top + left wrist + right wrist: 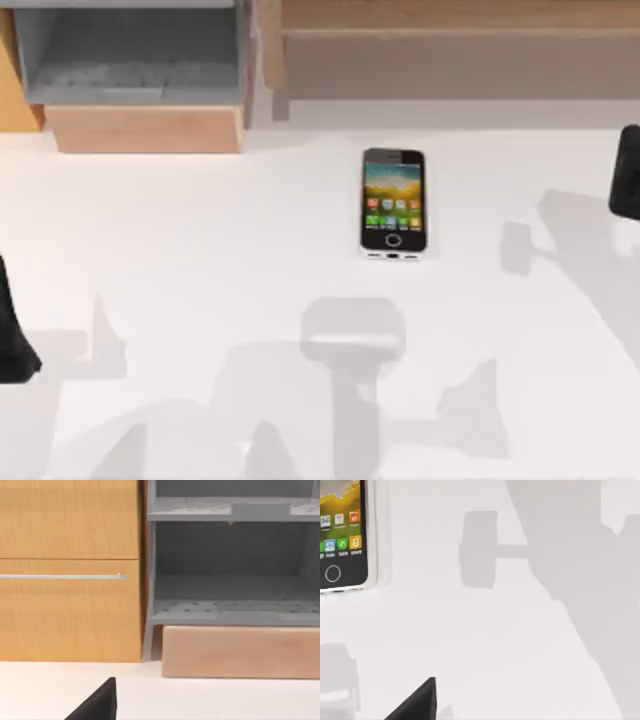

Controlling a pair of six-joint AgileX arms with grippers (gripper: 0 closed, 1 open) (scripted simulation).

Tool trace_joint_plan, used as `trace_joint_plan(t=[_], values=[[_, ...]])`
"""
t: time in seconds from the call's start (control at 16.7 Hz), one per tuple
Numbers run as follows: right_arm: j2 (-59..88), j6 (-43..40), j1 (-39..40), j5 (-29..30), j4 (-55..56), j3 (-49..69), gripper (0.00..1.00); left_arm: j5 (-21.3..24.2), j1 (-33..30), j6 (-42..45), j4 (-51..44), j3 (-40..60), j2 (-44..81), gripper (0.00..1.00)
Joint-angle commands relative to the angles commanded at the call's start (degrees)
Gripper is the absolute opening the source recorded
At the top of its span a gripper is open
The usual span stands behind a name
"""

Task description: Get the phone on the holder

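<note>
The phone point(393, 202) lies flat and face up on the white table point(200, 250), a little right of the middle, with its lit screen showing and its home button towards the front edge. Its lower end point(342, 540) also appears in the right wrist view. My left gripper point(12, 340) is a dark shape at the table's left edge, far from the phone. At the right edge, level with the phone and well apart from it, is my right gripper point(627, 172). The holder is out of view.
At the back left stands a wooden cabinet point(70, 570) with a grey open shelf unit point(130, 50) and a pale wooden block point(145, 128) under it. A wooden bench-like piece point(450, 30) runs along the back right. Arm shadows fall across the front of the table.
</note>
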Motion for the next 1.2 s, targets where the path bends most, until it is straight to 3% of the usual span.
trace_joint_plan(t=[0.36, 0.66, 0.96, 1.2], values=[[40.84, 6.78, 6.68, 2.05, -23.10, 36.85, 1.00, 0.00, 0.00, 0.00, 0.00, 0.00, 0.00, 1.00], [66.73, 8.89, 11.39, 2.94, -33.22, 65.96, 1.00, 0.00, 0.00, 0.00, 0.00, 0.00, 0.00, 1.00], [80.08, 9.15, 14.54, 2.81, -35.20, 86.45, 1.00, 0.00, 0.00, 0.00, 0.00, 0.00, 0.00, 1.00], [83.26, 9.05, 15.39, 2.57, -34.67, 92.52, 1.00, 0.00, 0.00, 0.00, 0.00, 0.00, 0.00, 1.00]])
